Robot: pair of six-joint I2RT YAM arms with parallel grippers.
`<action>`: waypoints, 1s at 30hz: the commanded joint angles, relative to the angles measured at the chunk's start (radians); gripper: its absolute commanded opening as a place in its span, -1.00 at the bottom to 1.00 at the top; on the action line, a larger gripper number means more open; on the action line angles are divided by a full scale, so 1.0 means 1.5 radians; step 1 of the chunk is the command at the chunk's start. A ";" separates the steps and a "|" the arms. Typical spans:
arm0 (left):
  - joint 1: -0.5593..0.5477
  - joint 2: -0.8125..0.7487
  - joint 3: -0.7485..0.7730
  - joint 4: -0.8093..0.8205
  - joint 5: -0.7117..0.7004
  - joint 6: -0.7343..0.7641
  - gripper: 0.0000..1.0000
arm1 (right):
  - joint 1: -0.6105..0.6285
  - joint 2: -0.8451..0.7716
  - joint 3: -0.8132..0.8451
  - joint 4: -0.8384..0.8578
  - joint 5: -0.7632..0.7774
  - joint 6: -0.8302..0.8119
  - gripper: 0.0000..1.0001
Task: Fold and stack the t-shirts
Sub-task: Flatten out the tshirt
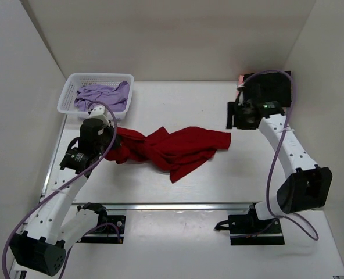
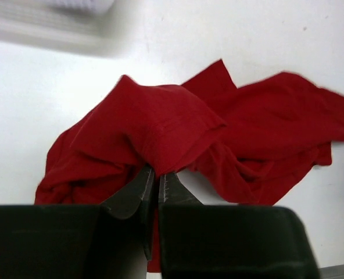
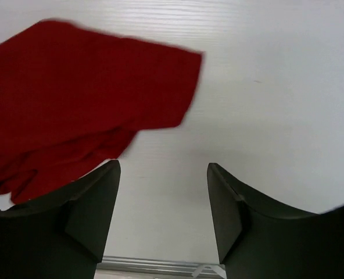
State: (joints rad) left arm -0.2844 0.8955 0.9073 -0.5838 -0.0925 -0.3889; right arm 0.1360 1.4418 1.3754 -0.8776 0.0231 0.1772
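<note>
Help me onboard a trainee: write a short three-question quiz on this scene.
1. True or false: the right gripper holds the red t-shirt.
2. What lies in the white mesh basket? A) a black t-shirt B) a lavender t-shirt C) nothing
3. Fill in: the left gripper is pinched on cloth of the colour ____.
Key: 1 false, its jaws stand open over bare table; 2 B; 3 red.

No writing, label or number can be read anywhere.
</note>
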 commanded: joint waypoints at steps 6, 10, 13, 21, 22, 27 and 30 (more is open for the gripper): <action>0.018 -0.022 -0.066 0.014 0.021 -0.035 -0.97 | 0.298 -0.042 -0.181 0.178 -0.146 0.084 0.14; 0.024 -0.028 -0.092 0.010 0.021 -0.044 -0.95 | 0.399 0.000 -0.256 0.285 -0.155 0.108 0.16; 0.029 -0.036 -0.110 0.019 0.009 -0.052 -0.96 | 0.434 0.034 -0.292 0.341 -0.153 0.116 0.24; 0.051 -0.055 -0.141 -0.003 0.000 -0.035 -0.78 | 0.521 0.215 -0.217 0.358 -0.060 0.113 0.54; 0.053 -0.058 -0.149 0.003 0.000 -0.037 -0.77 | 0.528 0.228 -0.200 0.347 -0.035 0.116 0.55; 0.060 -0.088 -0.174 0.018 0.023 -0.035 -0.39 | 0.560 0.307 -0.153 0.250 0.056 0.128 -0.29; 0.069 -0.102 -0.175 0.036 0.049 -0.022 0.21 | 0.544 0.304 -0.159 0.202 0.058 0.140 -1.00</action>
State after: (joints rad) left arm -0.1978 0.7753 0.6418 -0.5705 -0.0700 -0.4408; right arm 0.9691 1.8465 1.1713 -0.4423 0.0574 0.3588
